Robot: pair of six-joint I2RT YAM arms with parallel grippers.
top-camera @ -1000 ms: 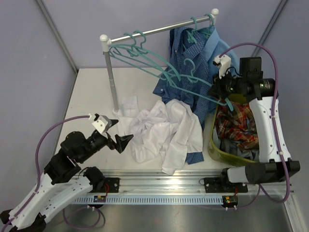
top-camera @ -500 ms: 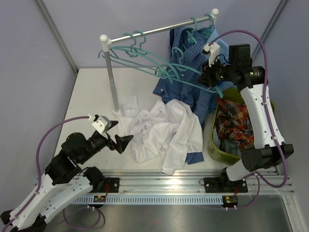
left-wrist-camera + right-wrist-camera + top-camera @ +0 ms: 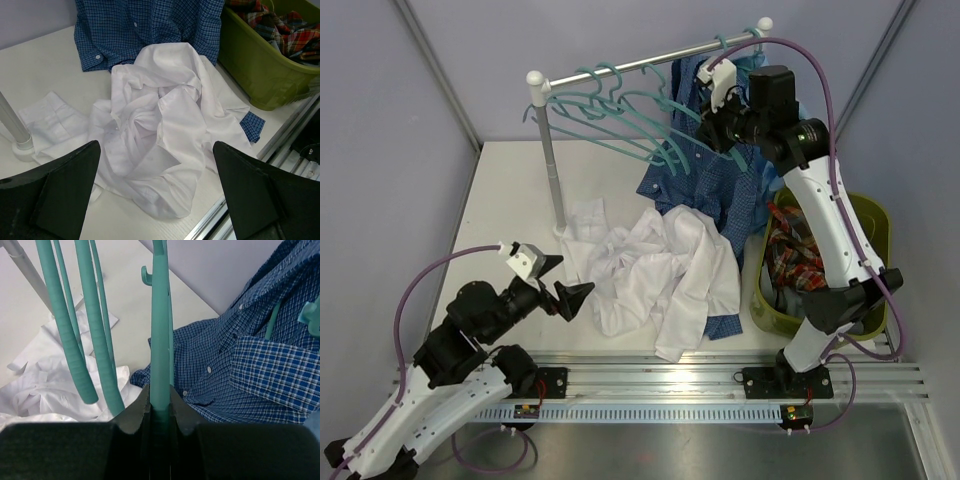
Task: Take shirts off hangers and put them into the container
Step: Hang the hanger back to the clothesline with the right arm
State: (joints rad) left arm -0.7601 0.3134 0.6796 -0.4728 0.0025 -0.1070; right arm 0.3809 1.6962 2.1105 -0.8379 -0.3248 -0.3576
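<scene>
Seen from above, the right gripper (image 3: 710,130) is clamping a teal hanger (image 3: 665,148) well up and to the left of the basket (image 3: 876,222), close under the rail (image 3: 640,65). The other hangers (image 3: 605,95) are hanging on that rail, farther left of the basket. The dark blue check shirt (image 3: 700,185) is draping down just left of the basket. The white shirt (image 3: 655,265) is lying crumpled on the table (image 3: 510,200), also left of the basket. The plaid shirt (image 3: 805,255) is sitting inside the basket. The left gripper (image 3: 568,285) is hovering far left of the basket, jaws spread wide and gripping nothing.

In the left wrist view, the left gripper's fingers (image 3: 65,195) are standing wide apart over the white shirt (image 3: 160,120), which is lying just left of the basket. The plaid shirt (image 3: 285,30) is showing above the basket's rim.

In the right wrist view, the right gripper (image 3: 160,407) is pinching the teal hanger (image 3: 160,325) between its closed fingers. The other hangers (image 3: 75,330) are hanging to its left, and the dark blue check shirt (image 3: 240,355) is lying behind it. The basket is not showing here.
</scene>
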